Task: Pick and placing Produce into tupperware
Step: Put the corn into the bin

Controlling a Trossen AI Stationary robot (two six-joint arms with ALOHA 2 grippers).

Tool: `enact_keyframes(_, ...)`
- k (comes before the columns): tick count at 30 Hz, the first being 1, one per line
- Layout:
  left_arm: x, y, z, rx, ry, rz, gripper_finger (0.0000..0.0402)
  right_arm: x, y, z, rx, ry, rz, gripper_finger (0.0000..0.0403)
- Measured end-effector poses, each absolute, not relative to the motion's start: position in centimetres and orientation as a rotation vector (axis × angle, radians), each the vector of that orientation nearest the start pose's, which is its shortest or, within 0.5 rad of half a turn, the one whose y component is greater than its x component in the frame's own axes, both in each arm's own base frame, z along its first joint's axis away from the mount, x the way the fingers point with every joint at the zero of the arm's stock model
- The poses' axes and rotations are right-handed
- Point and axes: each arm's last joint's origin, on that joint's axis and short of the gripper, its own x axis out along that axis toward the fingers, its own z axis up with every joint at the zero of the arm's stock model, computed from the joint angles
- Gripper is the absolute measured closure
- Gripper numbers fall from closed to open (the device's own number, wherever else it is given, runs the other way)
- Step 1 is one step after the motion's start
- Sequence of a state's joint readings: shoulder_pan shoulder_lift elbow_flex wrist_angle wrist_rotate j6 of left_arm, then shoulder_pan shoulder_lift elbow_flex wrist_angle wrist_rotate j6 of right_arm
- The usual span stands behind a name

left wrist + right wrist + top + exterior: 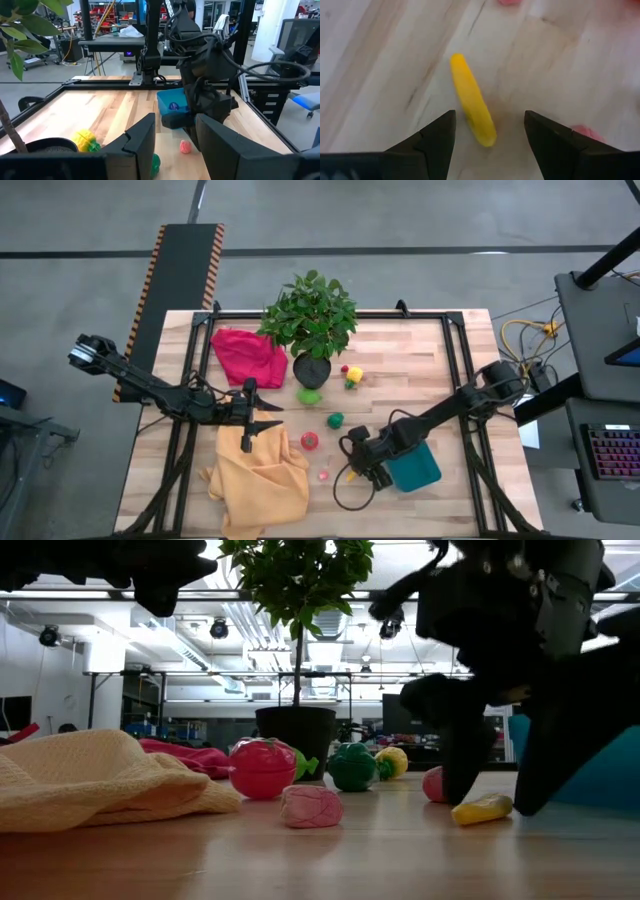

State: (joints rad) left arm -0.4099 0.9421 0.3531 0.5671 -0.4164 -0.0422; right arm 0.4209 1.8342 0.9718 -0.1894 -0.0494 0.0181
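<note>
The right hand [490, 132] hangs low over the table [420, 370] with its fingers spread on either side of a long yellow toy [472, 100] that lies flat on the wood, not pinched. The teal tupperware [415, 468] sits just beside that hand, with a purple piece [173, 106] inside. The left hand [262, 420] waits over the yellow cloth [260, 480], fingers parted and holding nothing. A red toy [310, 441], a green toy [335, 420] and a pink toy [323, 475] lie between the hands.
</note>
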Motion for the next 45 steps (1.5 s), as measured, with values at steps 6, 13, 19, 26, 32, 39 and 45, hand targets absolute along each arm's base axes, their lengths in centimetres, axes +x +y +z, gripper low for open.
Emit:
enact_keyframes(6,18.4,-6.7,22.9,-0.035,0.02,0.007,0.0272,31.2,14.1,12.1,-0.182,1.058,0.414,0.0176)
enact_keyframes(13,18.4,-6.7,22.9,-0.036,0.021,0.007,0.0272,31.1,14.3,12.2,-0.174,1.057,0.41,0.0199)
enact_keyframes(19,18.4,-6.7,22.9,-0.036,0.021,0.007,0.0272,30.9,14.8,12.2,-0.16,1.058,0.404,0.0234)
enact_keyframes(26,18.4,-6.7,22.8,-0.036,0.021,0.007,0.0272,30.6,15.5,12.3,-0.159,1.06,0.42,0.0275)
enact_keyframes(32,18.4,-6.7,22.8,-0.036,0.021,0.007,0.0272,30.8,15.6,12.5,-0.154,1.061,0.432,0.0311)
enact_keyframes(39,18.4,-6.7,22.8,-0.036,0.022,0.007,0.0272,30.9,16.0,13.1,-0.147,1.061,0.455,0.0353)
enact_keyframes(45,18.4,-6.7,22.8,-0.036,0.021,0.007,0.0272,30.8,15.9,13.2,-0.158,1.077,0.442,0.0371)
